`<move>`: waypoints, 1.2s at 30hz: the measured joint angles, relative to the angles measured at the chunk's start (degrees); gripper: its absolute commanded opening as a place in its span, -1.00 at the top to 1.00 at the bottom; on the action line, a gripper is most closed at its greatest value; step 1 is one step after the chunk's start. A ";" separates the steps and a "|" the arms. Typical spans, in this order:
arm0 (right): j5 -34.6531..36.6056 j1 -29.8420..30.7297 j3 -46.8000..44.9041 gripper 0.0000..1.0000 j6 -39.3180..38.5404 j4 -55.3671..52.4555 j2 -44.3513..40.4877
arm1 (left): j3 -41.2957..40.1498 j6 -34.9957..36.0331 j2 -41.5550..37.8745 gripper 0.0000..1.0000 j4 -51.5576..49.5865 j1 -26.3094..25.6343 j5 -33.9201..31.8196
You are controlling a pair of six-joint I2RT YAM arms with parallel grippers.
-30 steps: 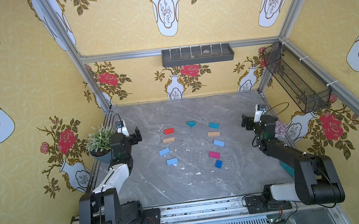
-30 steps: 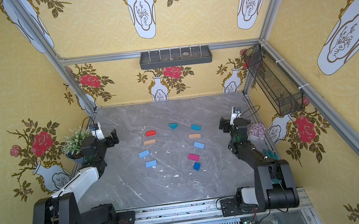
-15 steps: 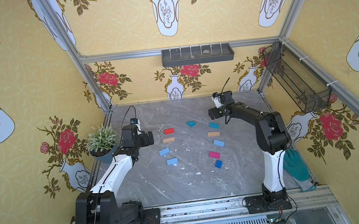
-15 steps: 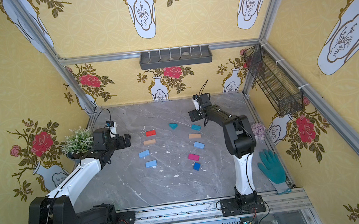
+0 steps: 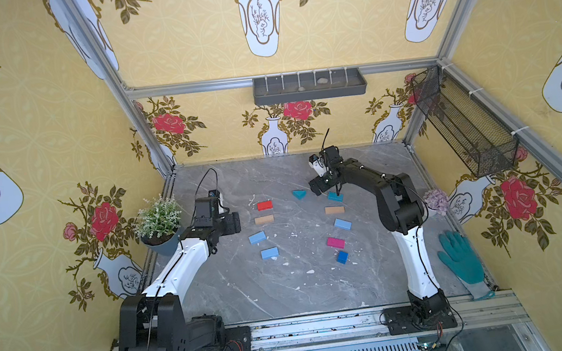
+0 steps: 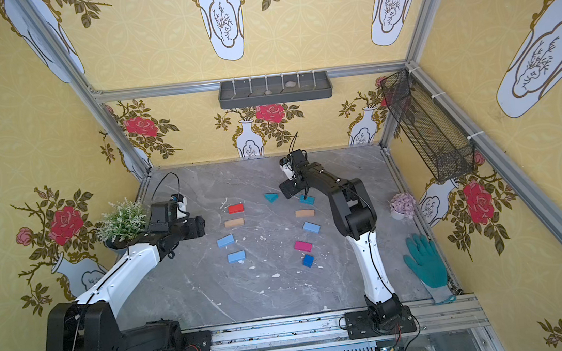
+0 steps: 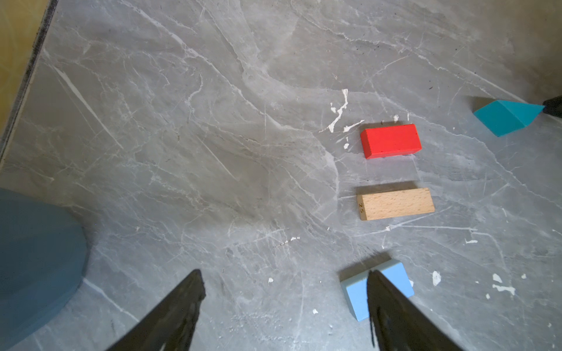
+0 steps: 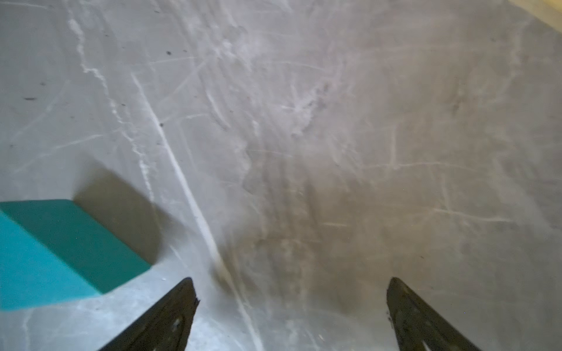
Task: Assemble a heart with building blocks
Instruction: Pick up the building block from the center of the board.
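Note:
The building blocks lie apart on the grey marble floor in a loose ring; no closed heart shows. On the left are a red block [image 5: 264, 205], a tan block [image 5: 264, 219] and two light blue ones [image 5: 257, 237] [image 5: 269, 253]. On the right are a teal rectangle [image 5: 335, 197], a tan block [image 5: 334, 210], a light blue block [image 5: 342, 224], a magenta block [image 5: 335, 242] and a dark-blue cube [image 5: 342, 256]. A teal triangle [image 5: 299, 194] sits at the back. My left gripper [image 7: 284, 276] hangs open, one finger overlapping a light blue block [image 7: 392, 273]. My right gripper [image 8: 290, 282] is open and empty beside the teal triangle [image 8: 60, 252].
A potted plant [image 5: 159, 220] stands by the left wall near my left arm. A small purple flower pot [image 5: 436, 200] and a teal glove [image 5: 463, 264] lie along the right edge. A wire basket [image 5: 462, 121] and a grey shelf [image 5: 309, 86] hang on the walls.
My right arm swung from the right wall to the back middle, over the teal blocks, uncovering the glove. My left arm reached in from the plant toward the left blocks.

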 measured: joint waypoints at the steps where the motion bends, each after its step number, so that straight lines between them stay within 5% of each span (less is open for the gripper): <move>1: -0.79 0.15 -0.02 -0.95 -0.04 -0.35 0.04 | 0.13 0.02 0.22 -0.71 -0.09 0.00 0.00; 36: -11.41 5.38 13.25 -0.95 -4.48 -7.06 7.52 | 1.27 0.90 2.93 -0.57 -0.24 0.00 -0.02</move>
